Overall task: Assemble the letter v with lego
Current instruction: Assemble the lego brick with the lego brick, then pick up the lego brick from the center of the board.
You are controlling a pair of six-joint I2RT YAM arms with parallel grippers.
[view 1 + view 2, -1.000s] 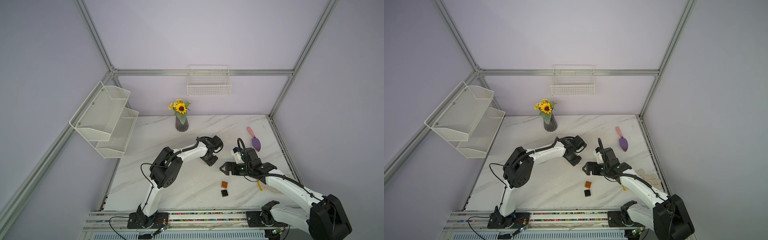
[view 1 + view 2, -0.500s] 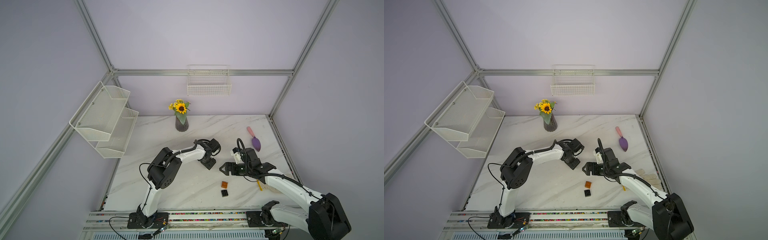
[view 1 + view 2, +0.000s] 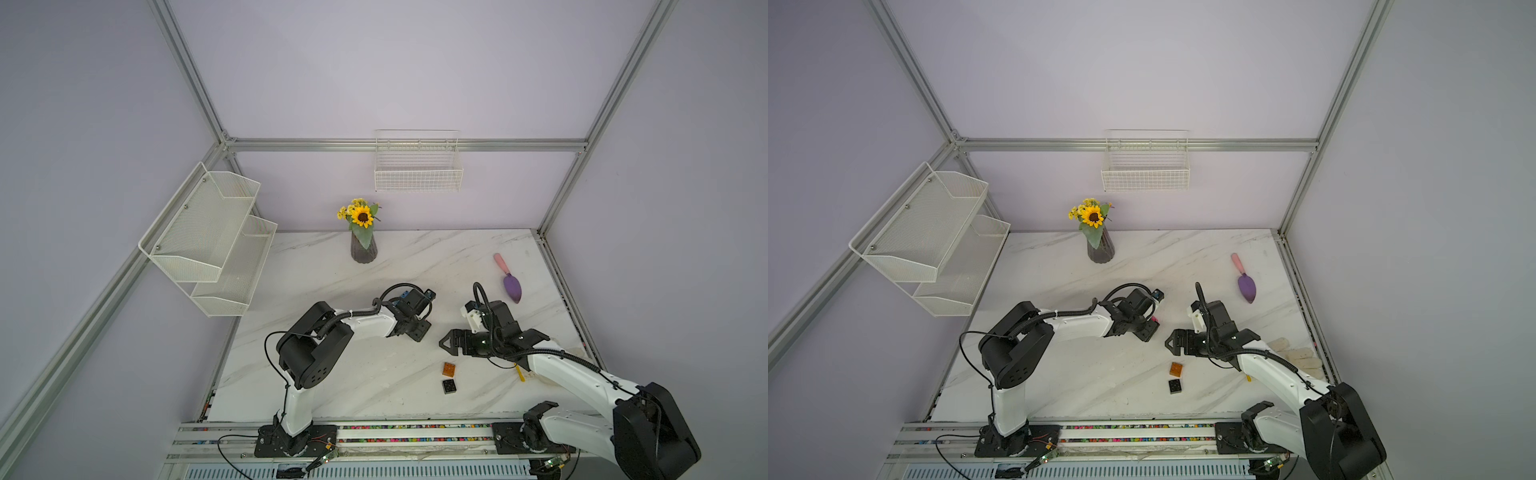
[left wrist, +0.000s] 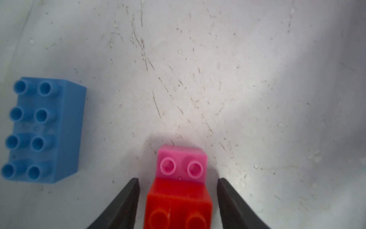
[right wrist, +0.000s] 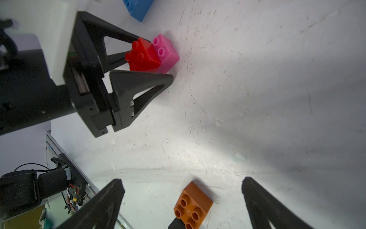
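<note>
Catalogue of the bench, left to right

1. mesh shelf [image 3: 208,237]: white, two tiers, fixed to the side wall.
2. vase [image 3: 363,249]: dark, ribbed, held a sunflower and stood upright at the back of the marble-patterned table [image 3: 332,374].
3. wire basket [image 3: 417,170]: white, hung on the back wall.
4. light-blue brick [image 4: 45,130]: eight studs in two rows, lay studs-up on the table. It was near items 5 and 6 but apart from them, and the arm partly hid it in the top left view.
5. pink brick [image 4: 182,164]: sat on the table near the middle, with two studs bare.
6. red brick [image 4: 178,206]: sat pressed onto the pink brick's other half, one step higher.
7. left gripper [image 4: 177,181]: was low over that pair, its fingers parted to either side of the red brick with a narrow gap on each side, pinching nothing.
8. orange-brown brick [image 3: 448,368]: four studs, lay loose toward the front.
9. black brick [image 3: 449,386]: lay just beside item 8 on its front side.
10. right gripper [image 5: 182,180]: hovered just behind item 8, spread wide and empty.
11. trowel [image 3: 509,278]: purple blade, pink handle, lay flat at the far right, well apart from the bricks.
12. letter v: was not yet complete, with only items 5 and 6 joined
</note>
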